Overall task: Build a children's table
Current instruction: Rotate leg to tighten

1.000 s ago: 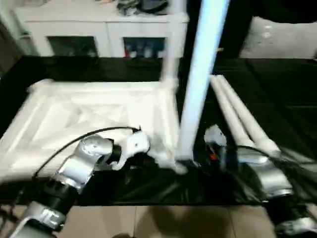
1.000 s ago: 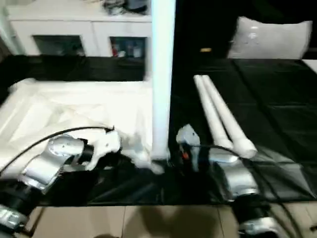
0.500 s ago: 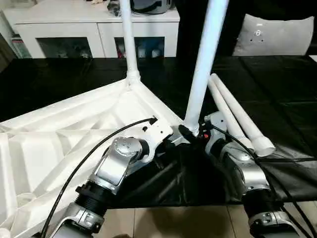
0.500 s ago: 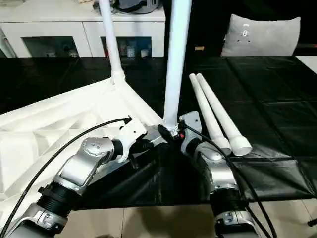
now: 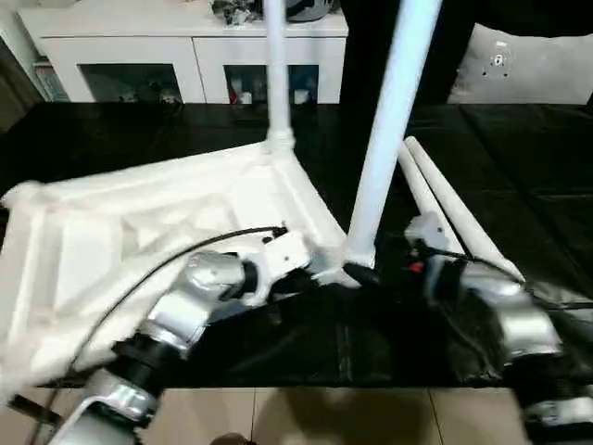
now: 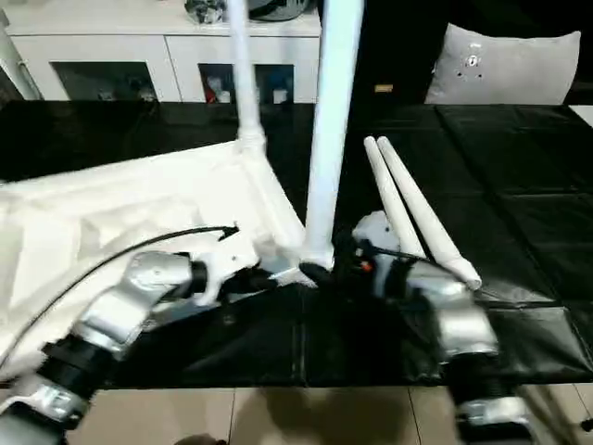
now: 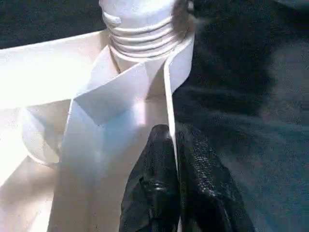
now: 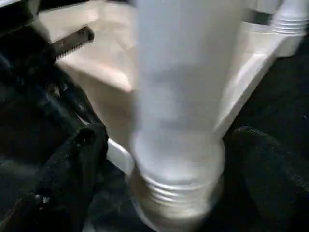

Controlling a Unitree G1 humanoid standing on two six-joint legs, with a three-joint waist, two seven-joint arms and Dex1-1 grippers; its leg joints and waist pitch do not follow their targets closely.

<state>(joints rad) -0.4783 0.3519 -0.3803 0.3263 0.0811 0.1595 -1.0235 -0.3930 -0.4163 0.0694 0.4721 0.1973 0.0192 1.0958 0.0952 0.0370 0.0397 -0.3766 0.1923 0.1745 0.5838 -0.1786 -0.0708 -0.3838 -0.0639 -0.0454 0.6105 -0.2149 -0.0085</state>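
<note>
Two legs (image 5: 278, 74) are stood in one tabletop (image 5: 139, 222), two more (image 5: 445, 204) laid beside; left tool (image 7: 176, 159) pinched on its rim, right tool (image 8: 164, 159) spread around one leg.

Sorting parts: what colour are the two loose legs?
White loose legs, clearest in the right eye view.

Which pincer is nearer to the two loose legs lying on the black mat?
Right. The right pincer sits just beside the loose legs; the left pincer is farther, gripping the tabletop rim.

Left gripper (image 7: 175, 145) jaws pinching tabletop rim (image 7: 170, 96), threaded leg (image 7: 140, 24) beyond
</note>
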